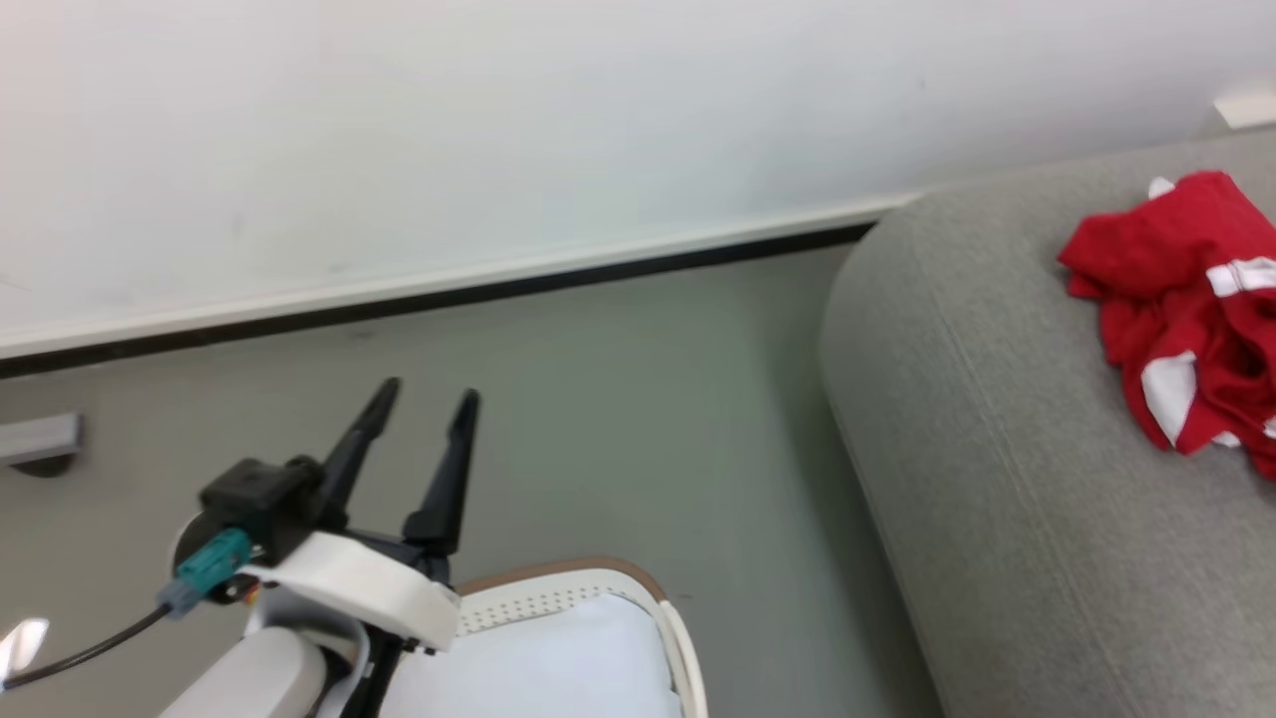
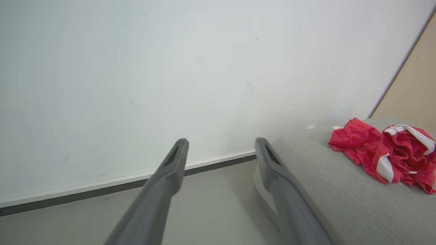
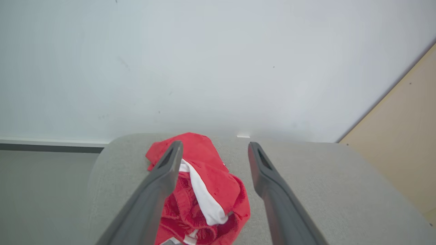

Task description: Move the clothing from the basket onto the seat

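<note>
The red clothing with white bands lies crumpled on the light grey seat at the right. From the left wrist view the clothing rests on top of the seat. My left gripper stands open with nothing between its fingers, above the basket, whose cream wall and brown rim show at the bottom; the part of its inside that shows holds white cloth. My right gripper is open above the seat, its fingers either side of the clothing below.
A white wall with a white skirting and a dark line along its foot runs behind a grey floor between basket and seat. A tan panel stands at the right beyond the seat. A grey object sits at the far left.
</note>
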Motion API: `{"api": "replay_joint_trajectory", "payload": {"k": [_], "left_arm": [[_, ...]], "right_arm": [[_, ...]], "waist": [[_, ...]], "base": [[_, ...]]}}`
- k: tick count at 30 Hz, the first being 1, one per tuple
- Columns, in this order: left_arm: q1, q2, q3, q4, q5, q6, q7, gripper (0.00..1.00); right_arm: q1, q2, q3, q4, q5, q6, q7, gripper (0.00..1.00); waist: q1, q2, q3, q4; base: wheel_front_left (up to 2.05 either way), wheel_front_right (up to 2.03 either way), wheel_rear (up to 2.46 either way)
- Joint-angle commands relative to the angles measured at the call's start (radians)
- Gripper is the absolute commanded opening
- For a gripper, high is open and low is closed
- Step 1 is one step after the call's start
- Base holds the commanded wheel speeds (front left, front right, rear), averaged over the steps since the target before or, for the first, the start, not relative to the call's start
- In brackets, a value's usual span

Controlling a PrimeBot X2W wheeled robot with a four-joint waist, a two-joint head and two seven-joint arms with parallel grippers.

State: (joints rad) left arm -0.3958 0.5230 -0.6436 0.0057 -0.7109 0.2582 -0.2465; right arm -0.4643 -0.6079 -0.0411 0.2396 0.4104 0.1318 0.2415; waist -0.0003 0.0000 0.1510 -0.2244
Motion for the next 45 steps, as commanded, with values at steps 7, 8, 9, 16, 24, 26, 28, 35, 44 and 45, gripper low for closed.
{"api": "replay_joint_trajectory", "payload": {"k": [7,8,9,16,24,26,28,35,44,45], "left_arm": [[0.12,0.001,0.128,-0.035,-0.037,0.072,-0.018,1.0],[0.14,-0.005,0.147,-0.036,-0.041,0.082,-0.017,1.0],[0.156,-0.007,0.166,-0.04,-0.037,0.091,-0.018,1.0],[0.275,-0.057,0.276,-0.048,0.029,0.085,-0.018,1.0],[0.402,-0.174,0.426,-0.044,0.134,-0.01,-0.018,1.0],[0.422,-0.207,0.459,-0.032,0.162,-0.043,-0.018,1.0],[0.447,-0.238,0.49,-0.006,0.191,-0.078,-0.018,1.0],[0.464,-0.338,0.579,0.068,0.291,-0.182,-0.018,1.0],[0.429,-0.406,0.652,0.111,0.378,-0.262,-0.018,1.0],[0.426,-0.412,0.661,0.114,0.382,-0.271,-0.018,1.0]], "right_arm": [[0.119,0.142,0.016,-0.181,0.038,-0.002,-0.084,1.0],[0.14,0.161,0.022,-0.197,0.024,-0.002,-0.104,1.0],[0.162,0.18,0.032,-0.207,0.012,-0.002,-0.123,1.0],[0.295,0.315,0.071,-0.19,-0.065,-0.002,-0.297,1.0],[0.368,0.43,0.132,-0.123,-0.133,-0.002,-0.442,1.0],[0.374,0.444,0.159,-0.107,-0.145,-0.002,-0.456,1.0],[0.379,0.46,0.164,-0.089,-0.155,-0.002,-0.469,1.0],[0.394,0.52,0.177,-0.024,-0.147,-0.002,-0.499,1.0],[0.354,0.54,0.218,0.011,-0.144,-0.002,-0.507,1.0],[0.347,0.541,0.219,0.014,-0.142,-0.002,-0.506,1.0]], "waist": [[0.0003,0.0,-0.073,0.101],[0.0003,0.0,-0.082,0.114],[0.0003,0.0,-0.088,0.126],[0.0003,0.0,-0.132,0.185],[0.0003,0.0,-0.142,0.203],[0.0003,0.0,-0.139,0.203],[0.0003,0.0,-0.138,0.202],[0.0003,0.0,-0.137,0.191],[0.0003,0.0,-0.125,0.173],[0.0003,0.0,-0.123,0.171]], "base": [[0.0,0.0,0.0],[0.0,0.0,0.0],[0.0,0.0,0.0],[0.0,0.0,0.0],[0.0,0.0,0.0],[0.0,0.0,0.0],[0.0,0.0,0.0],[0.0,0.0,0.0],[0.0,0.0,0.0],[0.0,0.0,0.0]]}}
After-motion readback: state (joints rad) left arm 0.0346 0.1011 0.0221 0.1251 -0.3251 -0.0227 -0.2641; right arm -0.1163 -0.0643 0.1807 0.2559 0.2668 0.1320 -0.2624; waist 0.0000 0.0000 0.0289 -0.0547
